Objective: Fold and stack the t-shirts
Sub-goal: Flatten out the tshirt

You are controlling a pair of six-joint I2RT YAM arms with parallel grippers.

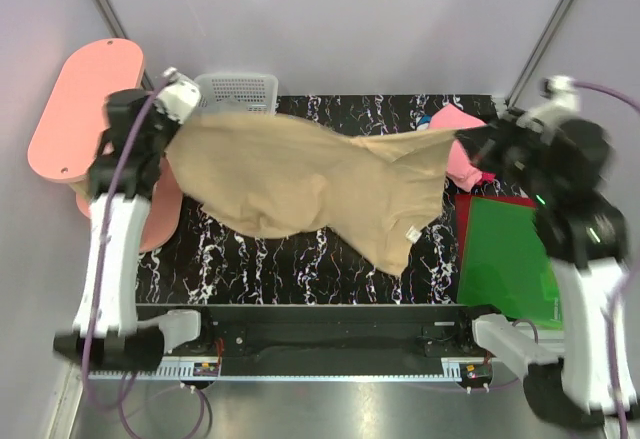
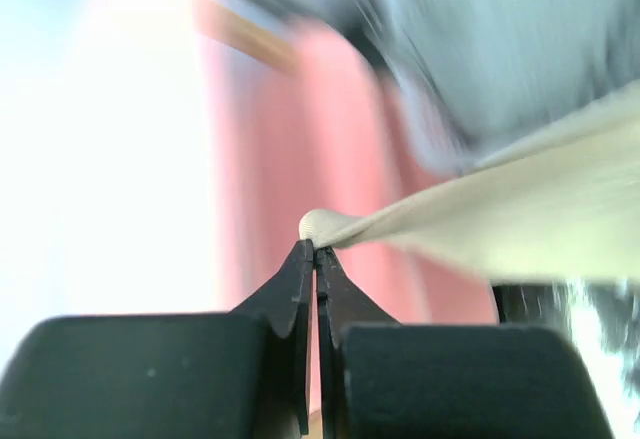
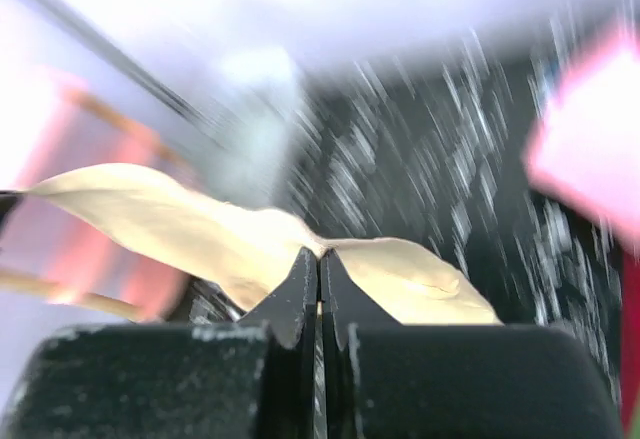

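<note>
The tan t-shirt hangs spread in the air above the black marbled tabletop, strung between the two arms. The left end effector is pressed together on a bunched edge of the cloth near the white mesh basket. The right end effector pinches the opposite edge, just beside the pink t-shirt. The lower part sags unevenly, with the small white label dangling toward the near side. Both wrist views are blurred, so which part of the garment each one holds is hard to tell; shoulders or sleeves seem likely. To lay it down well, both arms should hold even tension and lower together at a matched height. The hanging edge should touch first and be drawn lightly to flatten wrinkles, staying off the green sheet.
</note>
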